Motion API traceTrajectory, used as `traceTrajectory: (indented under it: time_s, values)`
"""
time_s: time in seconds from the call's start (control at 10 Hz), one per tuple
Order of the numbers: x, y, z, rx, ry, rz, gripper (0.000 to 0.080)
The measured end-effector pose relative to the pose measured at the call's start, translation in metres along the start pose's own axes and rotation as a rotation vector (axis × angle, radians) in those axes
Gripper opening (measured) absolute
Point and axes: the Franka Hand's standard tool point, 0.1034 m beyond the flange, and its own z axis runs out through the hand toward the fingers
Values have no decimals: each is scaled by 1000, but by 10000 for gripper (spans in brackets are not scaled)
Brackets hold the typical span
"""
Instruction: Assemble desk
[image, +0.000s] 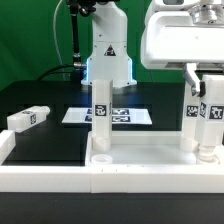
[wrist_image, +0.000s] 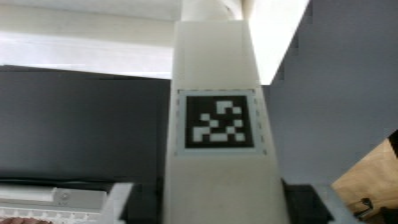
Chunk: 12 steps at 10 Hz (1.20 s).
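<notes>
Spanning the exterior view's right half of the black bench, the tabletop lies flat at the front. Over its right end hangs the tool, jaws partly closed on the upright held leg, which fills the wrist view; whether its lower end is seated I cannot tell. A second leg stands just beside it. A third leg stands at the tabletop's left corner. A fourth leg lies on the bench, well apart to the left.
</notes>
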Motion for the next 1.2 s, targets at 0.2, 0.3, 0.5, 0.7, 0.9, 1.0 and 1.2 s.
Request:
traceTrajectory:
  time_s: [0.2,0.3,0.5,0.7,0.9,1.0,1.2]
  values:
    - [0,0,0,0,1,1,289]
    - [1,0,1,-1,2,0,289]
    - [-1,0,4,-4,5,-2,289]
    - [-5,-4,7,-1,2,2,289]
    - [-6,-3,7,-2,0,3,289]
    - [-6,-3,7,-2,0,2,290]
    - [-6,-3,7,-2,0,2,291]
